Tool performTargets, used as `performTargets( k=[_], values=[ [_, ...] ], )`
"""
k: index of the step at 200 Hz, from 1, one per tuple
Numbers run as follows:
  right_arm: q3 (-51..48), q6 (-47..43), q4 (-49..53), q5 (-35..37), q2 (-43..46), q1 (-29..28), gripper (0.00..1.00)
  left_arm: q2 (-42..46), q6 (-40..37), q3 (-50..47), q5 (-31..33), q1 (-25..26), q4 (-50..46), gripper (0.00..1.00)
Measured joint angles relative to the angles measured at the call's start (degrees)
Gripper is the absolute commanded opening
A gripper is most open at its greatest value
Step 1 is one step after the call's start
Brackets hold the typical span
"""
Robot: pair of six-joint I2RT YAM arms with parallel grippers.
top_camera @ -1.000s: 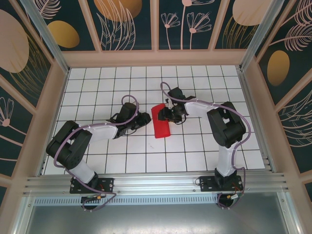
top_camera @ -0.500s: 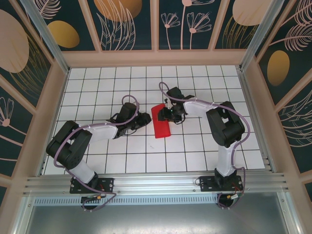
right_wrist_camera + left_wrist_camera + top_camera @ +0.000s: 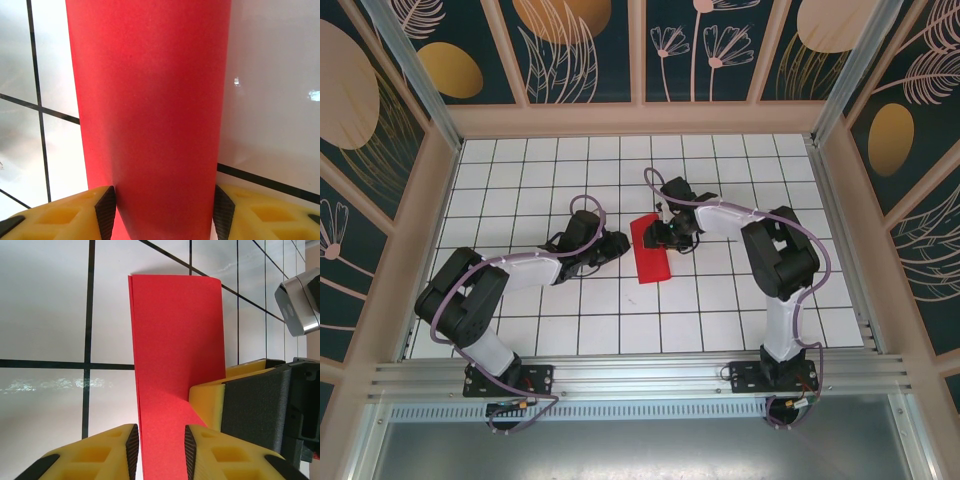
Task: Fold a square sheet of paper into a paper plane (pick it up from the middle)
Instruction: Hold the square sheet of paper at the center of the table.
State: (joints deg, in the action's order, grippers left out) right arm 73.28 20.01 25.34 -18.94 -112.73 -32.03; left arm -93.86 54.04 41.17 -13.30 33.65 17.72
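The thin, bright red paper sheet [image 3: 649, 252], folded to a narrow oblong with its long axis running near to far, lay at the centre of the white gridded table [image 3: 520, 180]. One long edge showed a double layer in the left wrist view [image 3: 175, 340].

The left gripper [image 3: 620, 243] sat just beside the sheet's left edge. Its jaws stood narrowly apart [image 3: 159, 430], and the gap between the pads was empty.

The right gripper [image 3: 662, 236] sat over the far right part of the sheet. Its jaws stood about halfway apart [image 3: 161, 192], and the sheet [image 3: 150, 100] spanned the whole gap from pad to pad. Whether the pads squeezed it could not be determined. In the left wrist view, one of its yellow fingers [image 3: 207, 400] touched the sheet's right edge.

Dark teal wall panels [image 3: 580, 50] with a leaf pattern enclosed the table on three sides, and an aluminium rail [image 3: 640, 375] crossed the near edge. Nothing else lay on the grid.

Against the frame one second earlier, the sheet lay in the same place and both grippers held their positions. The right arm's elbow [image 3: 775, 255] had shifted slightly left.
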Motion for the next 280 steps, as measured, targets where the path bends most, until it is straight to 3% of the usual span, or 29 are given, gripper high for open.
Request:
performTargets(
  k=[39,51,235,280],
  values=[
    [0.0,0.02,0.04,0.37,-0.07,-0.02,0.57,-2.95,0.35,2.19,-1.9,0.0,0.02,0.03],
    [0.0,0.02,0.04,0.46,-0.07,-0.02,0.57,-4.48,0.57,3.32,-2.58,0.0,0.0,0.0],
    [0.39,0.5,0.35,0.9,-0.33,-0.22,0.57,-15.67,0.2,12.2,-4.02,0.87,-4.7,0.0],
    [0.92,1.51,0.85,1.29,-0.33,-0.33,0.62,-15.72,-0.9,12.59,-3.72,0.87,-5.57,0.0]
  ],
)
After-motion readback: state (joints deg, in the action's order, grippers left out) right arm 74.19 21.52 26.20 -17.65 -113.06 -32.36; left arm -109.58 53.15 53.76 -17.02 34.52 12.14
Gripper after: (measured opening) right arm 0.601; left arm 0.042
